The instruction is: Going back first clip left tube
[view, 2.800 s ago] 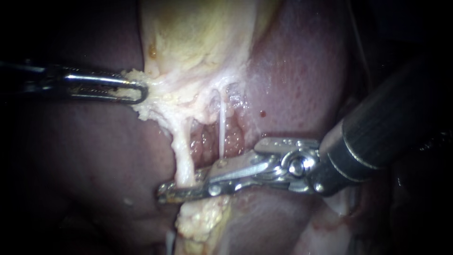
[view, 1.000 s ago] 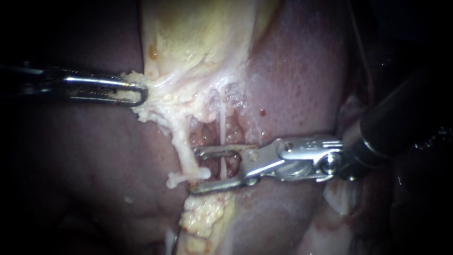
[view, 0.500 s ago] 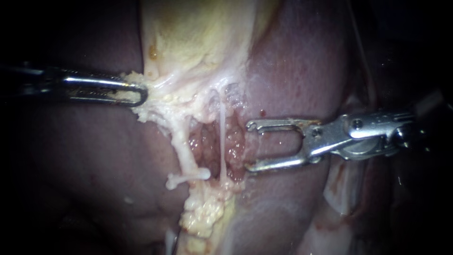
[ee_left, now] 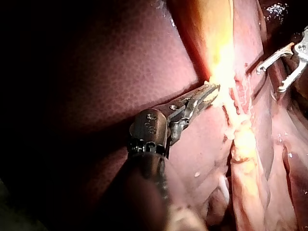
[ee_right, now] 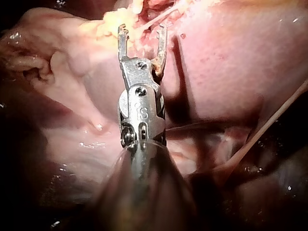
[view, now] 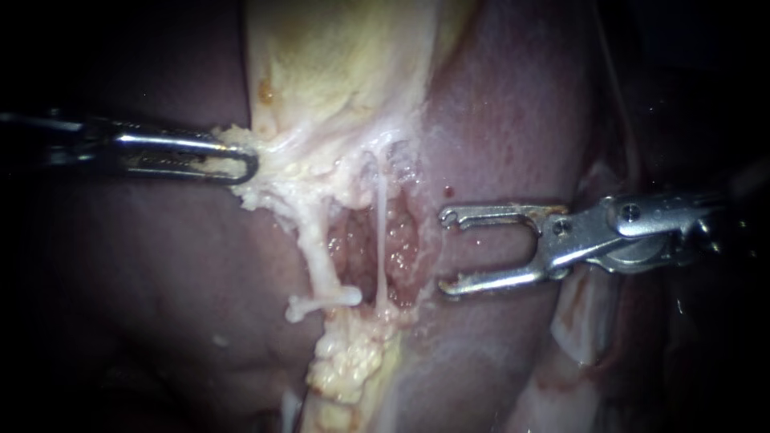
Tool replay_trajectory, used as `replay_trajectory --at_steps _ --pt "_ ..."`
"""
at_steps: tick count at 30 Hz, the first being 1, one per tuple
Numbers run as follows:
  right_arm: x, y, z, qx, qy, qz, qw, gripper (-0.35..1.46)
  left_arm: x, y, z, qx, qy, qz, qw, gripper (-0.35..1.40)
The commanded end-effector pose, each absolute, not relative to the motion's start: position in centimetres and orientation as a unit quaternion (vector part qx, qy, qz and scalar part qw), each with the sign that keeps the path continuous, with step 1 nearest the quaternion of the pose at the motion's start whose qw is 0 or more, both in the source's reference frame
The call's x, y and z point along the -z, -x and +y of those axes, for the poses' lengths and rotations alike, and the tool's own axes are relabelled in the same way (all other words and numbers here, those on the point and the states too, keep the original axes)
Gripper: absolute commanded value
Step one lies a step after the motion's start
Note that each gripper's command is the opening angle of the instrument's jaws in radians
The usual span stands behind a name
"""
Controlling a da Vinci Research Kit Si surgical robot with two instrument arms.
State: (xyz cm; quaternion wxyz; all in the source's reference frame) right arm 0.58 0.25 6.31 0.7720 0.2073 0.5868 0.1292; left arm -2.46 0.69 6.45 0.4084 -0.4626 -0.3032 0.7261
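Since 2.8 s ago my right pincer (view: 446,252) has backed rightward off the left tube (view: 314,244); it now stands open, empty, over liver (view: 497,120). 1 white clip (view: 322,302) crosses that tube low down. Left pincer (view: 241,163) grips fatty gallbladder-edge tissue (view: 255,191). Retreat judged nearly done.

Light pools on the liver (view: 513,120); edges fall (probably unlit) black.
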Motion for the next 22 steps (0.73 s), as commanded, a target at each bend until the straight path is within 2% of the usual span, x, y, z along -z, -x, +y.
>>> replay_trajectory --at_steps 1,9,22 --pt "-6.31 -0.58 0.25 -0.129 -0.208 0.587 0.772 0.5 -6.48 2.5 0.68 -0.727 0.462 -0.303 0.407 -0.35" --pt "-6.3 -0.53 0.25 -0.128 -0.208 0.587 0.772 0.5 -6.77 2.8 0.56 -0.729 0.466 -0.309 0.396 -0.35" --pt "-6.28 -0.55 0.22 -0.125 -0.213 0.588 0.77 0.5 -6.74 2.76 0.57 -0.729 0.466 -0.313 0.392 -0.35"
